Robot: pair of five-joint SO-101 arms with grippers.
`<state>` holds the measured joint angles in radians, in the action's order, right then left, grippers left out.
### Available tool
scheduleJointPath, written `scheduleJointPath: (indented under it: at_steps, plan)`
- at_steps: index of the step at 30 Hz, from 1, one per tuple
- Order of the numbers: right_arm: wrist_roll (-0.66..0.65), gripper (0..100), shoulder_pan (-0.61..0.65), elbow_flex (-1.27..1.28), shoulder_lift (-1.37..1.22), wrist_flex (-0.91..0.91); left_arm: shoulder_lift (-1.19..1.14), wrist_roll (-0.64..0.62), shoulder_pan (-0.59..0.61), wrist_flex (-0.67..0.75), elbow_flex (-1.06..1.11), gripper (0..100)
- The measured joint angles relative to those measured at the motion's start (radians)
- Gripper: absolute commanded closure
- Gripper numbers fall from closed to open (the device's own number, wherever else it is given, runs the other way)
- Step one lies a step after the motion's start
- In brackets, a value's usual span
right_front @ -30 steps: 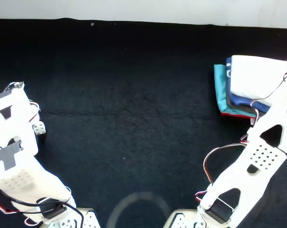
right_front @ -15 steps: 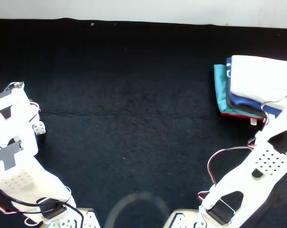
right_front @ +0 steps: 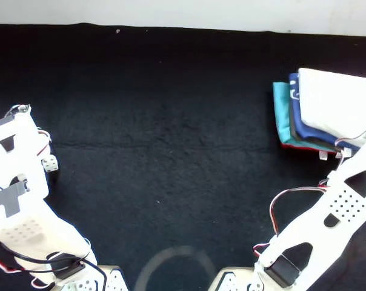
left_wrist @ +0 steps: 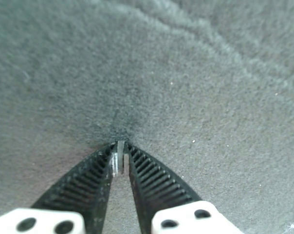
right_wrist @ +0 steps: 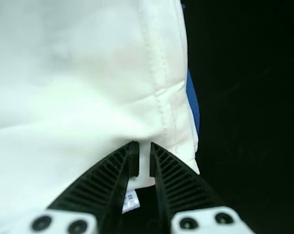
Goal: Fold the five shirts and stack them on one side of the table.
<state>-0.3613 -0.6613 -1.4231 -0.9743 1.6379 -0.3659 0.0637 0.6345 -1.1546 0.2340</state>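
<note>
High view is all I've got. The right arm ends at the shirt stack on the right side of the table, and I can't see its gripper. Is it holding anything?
Observer: No. In the right wrist view, the right gripper is nearly shut over the edge of the white shirt, with nothing between its tips.
Operator: Okay, and the left one? Its arm hides part of the gripper from me.
Observer: The left gripper is shut with nothing in it, and it points at the black table cover.
</note>
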Motion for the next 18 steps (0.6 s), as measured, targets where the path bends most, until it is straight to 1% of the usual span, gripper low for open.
scheduleJointPath:
  at_steps: [6, 9, 11, 13, 15, 18]
  plan:
    - [0.0, 95.2, 0.109, 0.0, 0.221, 0.071, 0.0, 0.0, 0.0, 0.0, 0.0, 99]
    - [0.002, 95.8, 0.186, 0.0, 0.288, 0.11, 0.0, 0.0, 0.0, 0.0, 0.0, 99]
    - [0.025, 99.5, 0.229, 0.0, 0.318, 0.114, 0.0, 0.0, 0.0, 0.0, 0.0, 99]
    - [0.038, 99.1, 0.258, 0.003, 0.336, 0.117, 0.0, 0.0, 0.0, 0.0, 0.0, 99]
    - [0.041, 99.1, 0.278, 0.049, 0.35, 0.117, 0.0, 0.0, 0.0, 0.0, 0.0, 99]
    - [0.044, 99.1, 0.301, 0.184, 0.39, 0.117, 0.0, 0.0, 0.0, 0.0, 0.0, 99]
